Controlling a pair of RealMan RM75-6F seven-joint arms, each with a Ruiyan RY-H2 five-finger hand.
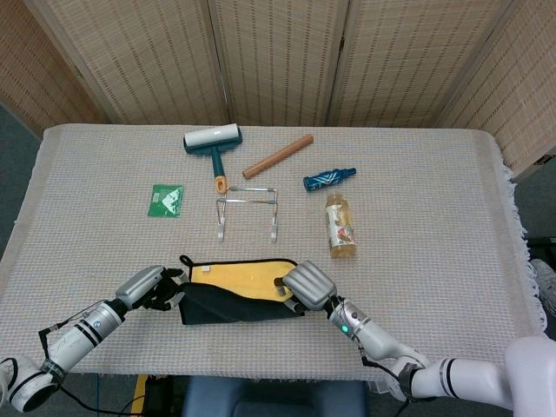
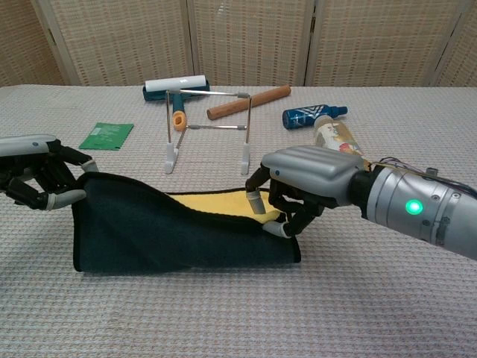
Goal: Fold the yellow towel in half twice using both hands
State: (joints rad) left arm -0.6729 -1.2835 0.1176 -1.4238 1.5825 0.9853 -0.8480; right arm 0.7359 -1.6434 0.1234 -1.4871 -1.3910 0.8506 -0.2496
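The yellow towel (image 1: 245,273) (image 2: 216,201) with a black edge and dark underside lies near the table's front edge. Its near half is lifted and folded toward the far side, so the dark underside (image 2: 164,227) faces me. My left hand (image 1: 149,287) (image 2: 41,179) pinches the towel's near left corner, raised above the table. My right hand (image 1: 306,285) (image 2: 305,183) pinches the near right corner, lower and close to the cloth. A strip of yellow shows between the hands.
Behind the towel stands a metal wire rack (image 1: 248,208). Farther back lie a lint roller (image 1: 213,143), a wooden rod (image 1: 278,155), a blue bottle (image 1: 328,178), a juice bottle (image 1: 340,226) and a green packet (image 1: 165,199).
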